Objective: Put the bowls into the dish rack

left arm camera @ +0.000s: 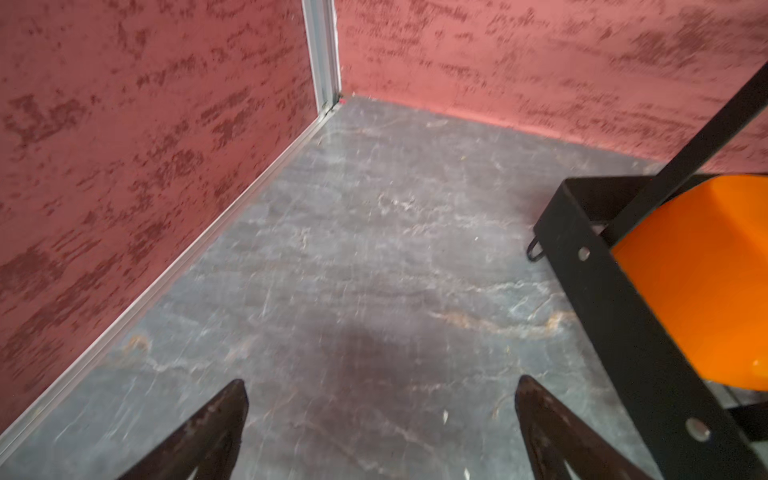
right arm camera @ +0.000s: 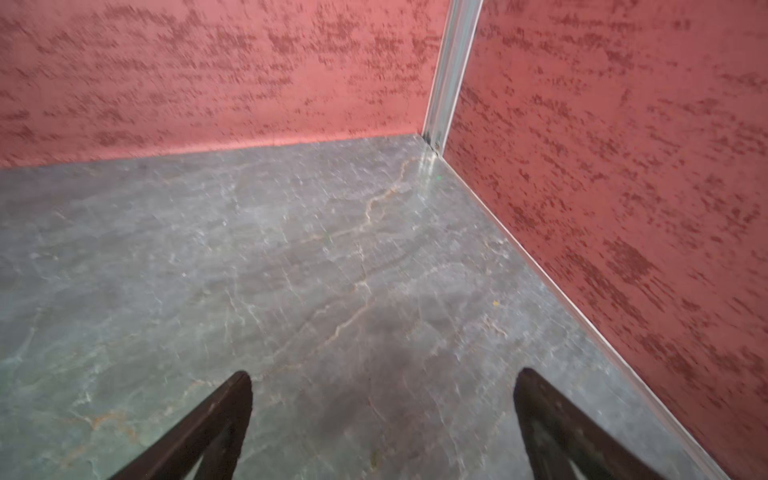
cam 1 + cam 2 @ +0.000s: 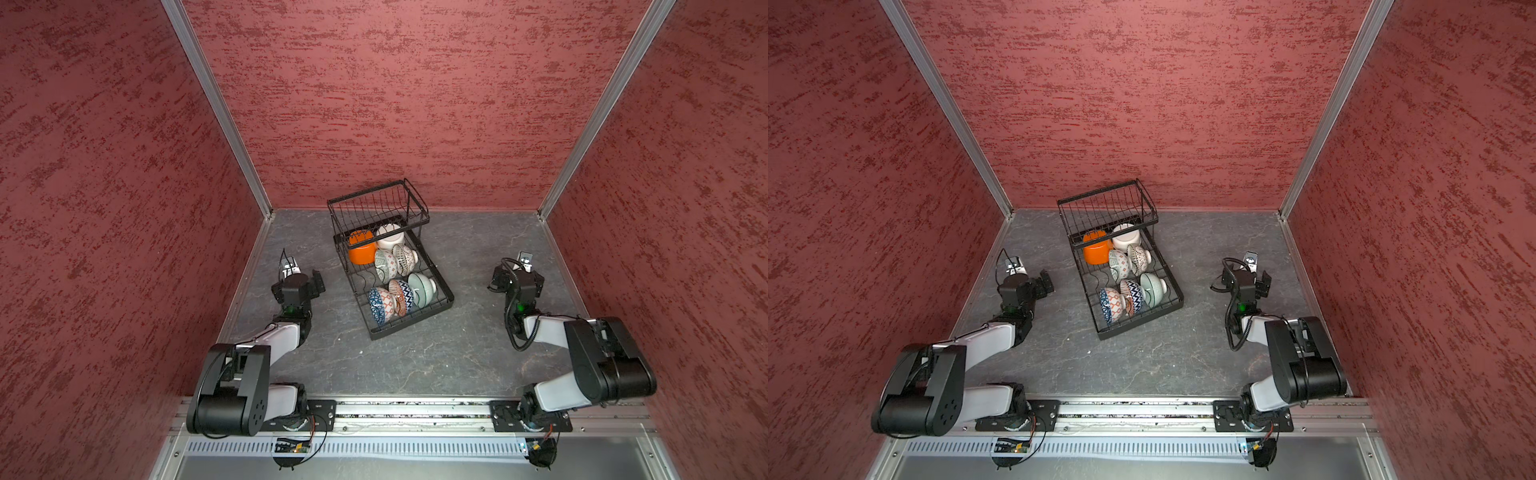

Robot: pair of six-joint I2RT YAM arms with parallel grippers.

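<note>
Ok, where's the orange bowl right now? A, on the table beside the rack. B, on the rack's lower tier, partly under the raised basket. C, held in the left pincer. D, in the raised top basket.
B: in a top view the orange bowl sits on the lower tier of the dish rack, beside the white bowl and partly beneath the raised basket.

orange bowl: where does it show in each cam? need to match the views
A top view: orange bowl at the far left corner of the dish rack, under its raised basket.
A top view: same spot, slightly left of centre.
Left wrist: close up, cut off by the picture's edge.
Right wrist: not in it.
Shared landmark: the rack's black frame, right beside the bowl in all three.
</note>
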